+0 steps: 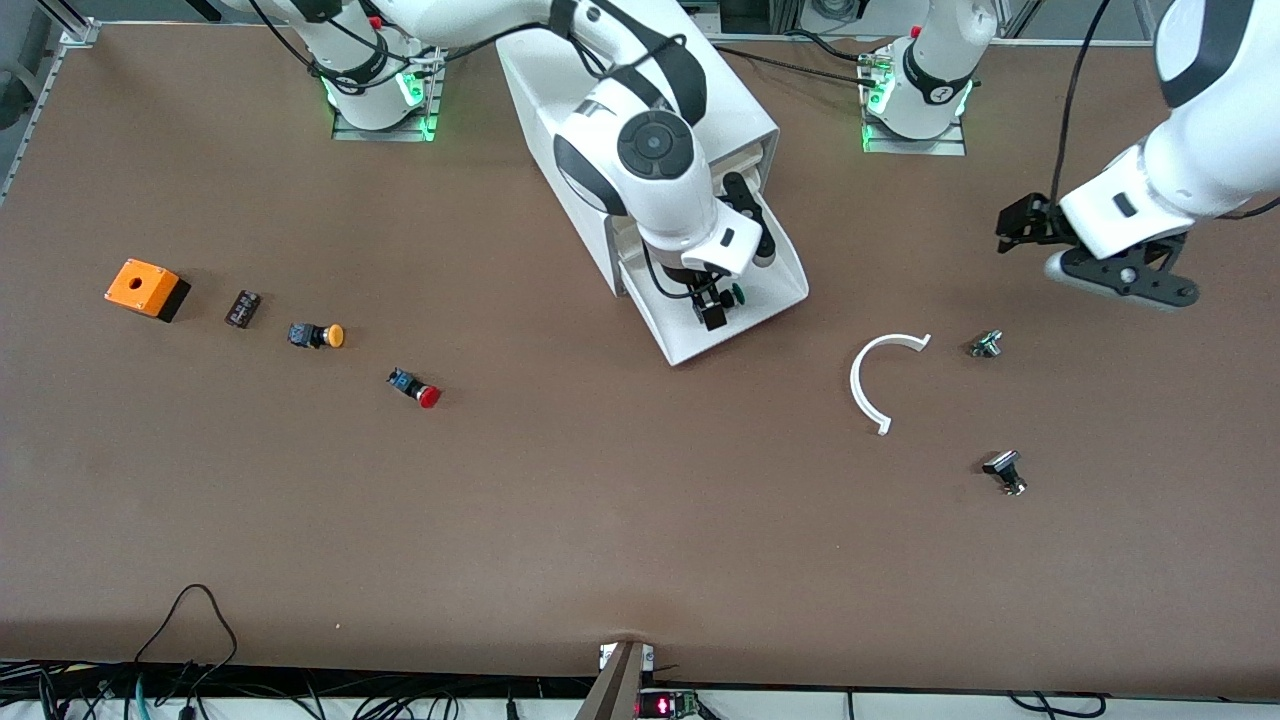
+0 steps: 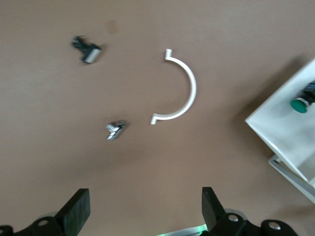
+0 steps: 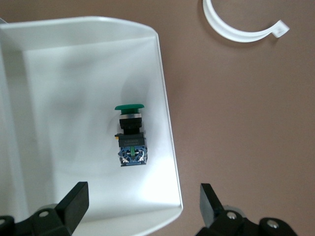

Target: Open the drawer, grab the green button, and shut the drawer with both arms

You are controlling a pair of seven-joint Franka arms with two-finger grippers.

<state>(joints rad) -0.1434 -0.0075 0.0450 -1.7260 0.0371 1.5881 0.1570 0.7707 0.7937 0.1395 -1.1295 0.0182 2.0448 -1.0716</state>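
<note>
The white cabinet (image 1: 745, 110) stands between the two arm bases. Its bottom drawer (image 1: 778, 280) is pulled out toward the front camera. The green-capped button (image 1: 737, 294) lies on its side in the drawer (image 3: 49, 73). My right gripper (image 1: 712, 310) hangs open well above the drawer. In the right wrist view the button (image 3: 130, 135) lies a little ahead of the open right gripper (image 3: 143, 201), apart from both fingers. My left gripper (image 1: 1015, 228) is open and holds nothing, up over the table at the left arm's end. The left gripper (image 2: 145, 209) looks down on the table, with the drawer's corner (image 2: 285, 132) and button (image 2: 300, 103) off to one side.
A white curved strip (image 1: 880, 380) and two small metal parts (image 1: 986, 344) (image 1: 1005, 470) lie toward the left arm's end. Toward the right arm's end lie a red-capped button (image 1: 415, 388), an orange-capped button (image 1: 318, 335), a small black part (image 1: 243, 308) and an orange box (image 1: 147, 288).
</note>
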